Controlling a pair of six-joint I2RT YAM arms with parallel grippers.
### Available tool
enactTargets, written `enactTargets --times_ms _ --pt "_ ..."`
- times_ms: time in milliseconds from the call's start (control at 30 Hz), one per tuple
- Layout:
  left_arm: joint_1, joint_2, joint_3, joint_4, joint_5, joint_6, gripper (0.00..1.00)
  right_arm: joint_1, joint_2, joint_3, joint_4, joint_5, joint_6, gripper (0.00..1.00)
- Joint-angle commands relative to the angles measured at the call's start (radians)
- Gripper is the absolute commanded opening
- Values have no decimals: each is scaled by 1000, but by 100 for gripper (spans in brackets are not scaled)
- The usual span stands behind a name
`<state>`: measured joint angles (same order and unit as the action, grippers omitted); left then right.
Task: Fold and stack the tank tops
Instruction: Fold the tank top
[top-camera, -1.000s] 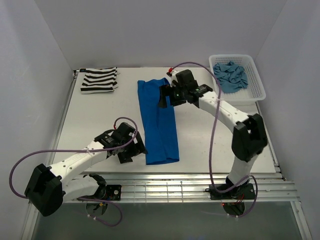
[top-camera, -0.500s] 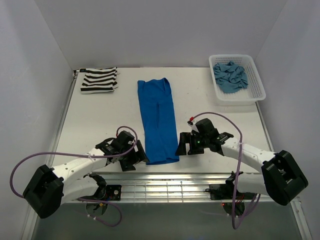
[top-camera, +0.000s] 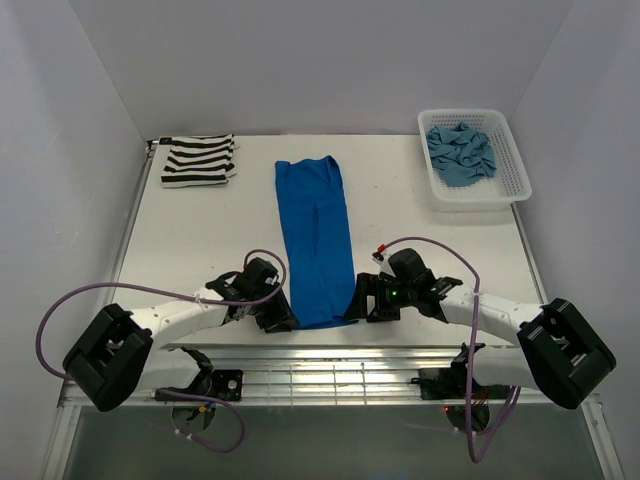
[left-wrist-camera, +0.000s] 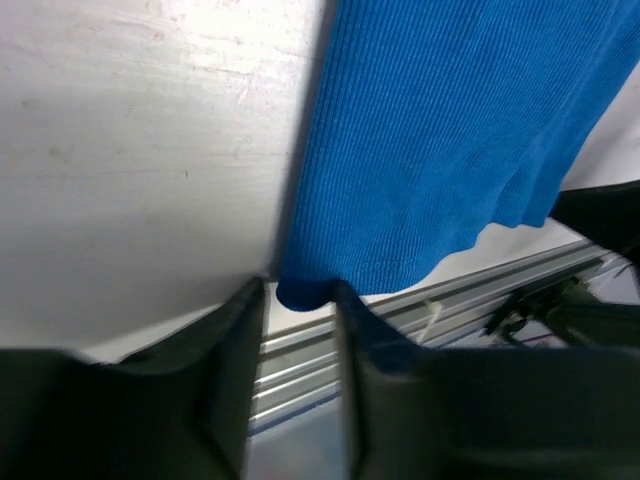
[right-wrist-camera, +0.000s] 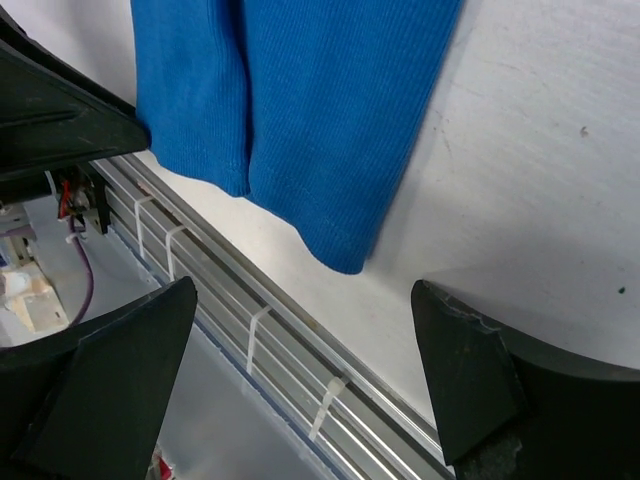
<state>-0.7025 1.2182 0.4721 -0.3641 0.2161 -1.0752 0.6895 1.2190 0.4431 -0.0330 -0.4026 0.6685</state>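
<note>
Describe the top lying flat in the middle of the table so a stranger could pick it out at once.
Start at the white table and look to its centre, between the two arms. There a long, narrow royal blue tank top lies flat, running from the far side to the near edge. Unlike the striped top folded at the far left or the teal top crumpled in the white basket, it is plain, bright blue and spread out.

Tools (top-camera: 283, 312) (top-camera: 358, 300) L & R of center top's (top-camera: 315, 240) near hem

Beside the matt black plastic left gripper (left-wrist-camera: 300, 372), the bright royal-blue tank top (left-wrist-camera: 450, 130) is finely ribbed knit cloth; the white table (left-wrist-camera: 130, 170) looks matt and scuffed.
</note>
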Motion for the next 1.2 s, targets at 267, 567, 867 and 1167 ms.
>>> enactTargets --times_ms 267,567,867,1167 --pt "-3 44 -1 14 0 32 6 4 115 14 -18 74 85 59" --pt "-2 26 -15 11 8 26 0 4 171 -7 7 57 80 32" --pt "-3 -111 -40 -44 19 44 0 28 80 -67 21 8 75 8" --pt "-6 -170 -15 -107 51 23 0 87 -1 -40 -28 48 103 8"
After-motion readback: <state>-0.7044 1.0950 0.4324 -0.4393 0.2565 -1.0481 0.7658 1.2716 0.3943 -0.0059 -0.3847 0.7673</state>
